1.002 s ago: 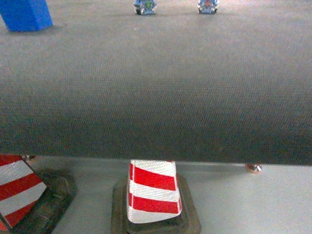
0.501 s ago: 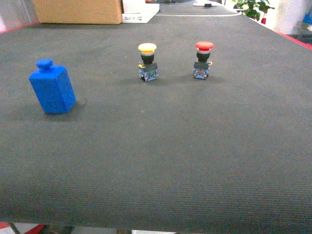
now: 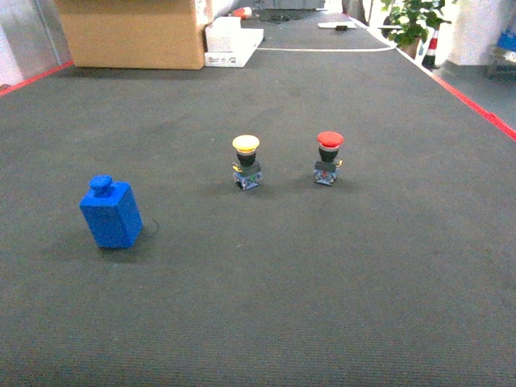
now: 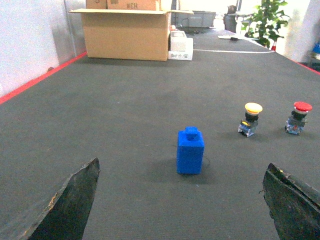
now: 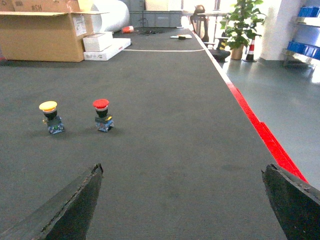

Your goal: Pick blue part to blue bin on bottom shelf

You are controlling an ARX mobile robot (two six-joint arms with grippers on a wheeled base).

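- The blue part (image 4: 190, 151) stands upright on the dark mat (image 4: 125, 125), ahead of the left gripper (image 4: 182, 210), centred between its spread, empty fingers (image 4: 70, 205).
- Right gripper (image 5: 182, 210) likewise spread, empty.

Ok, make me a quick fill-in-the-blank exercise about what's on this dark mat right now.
1. The blue part stands to the ____ of the two push buttons in the head view.
2. The button nearer the blue part has a ____ cap.
3. The other button's cap is ____.
4. The left gripper's jaws stand ____, nothing between them.

Missing words: left; yellow; red; open
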